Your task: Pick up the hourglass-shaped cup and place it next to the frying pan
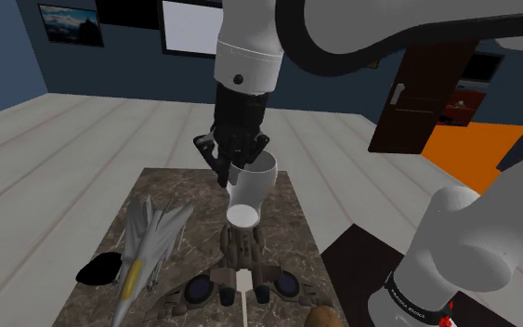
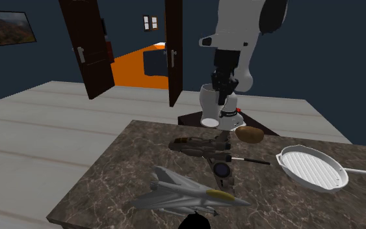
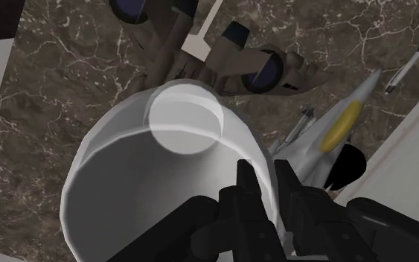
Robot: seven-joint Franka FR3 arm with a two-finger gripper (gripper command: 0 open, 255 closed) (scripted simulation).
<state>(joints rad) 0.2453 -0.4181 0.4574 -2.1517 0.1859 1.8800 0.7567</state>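
The gripper [image 1: 234, 173] pinches the white cup [image 1: 252, 193] by its rim between both fingers; the cup's inside shows bare white. In the second exterior view the ribbed frying pan [image 2: 310, 168] sits at the cup's four o'clock.

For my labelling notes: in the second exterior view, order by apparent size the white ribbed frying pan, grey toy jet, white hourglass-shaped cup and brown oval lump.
1-2. grey toy jet and white ribbed frying pan: about alike; the jet is nearer the camera.
3. white hourglass-shaped cup.
4. brown oval lump.
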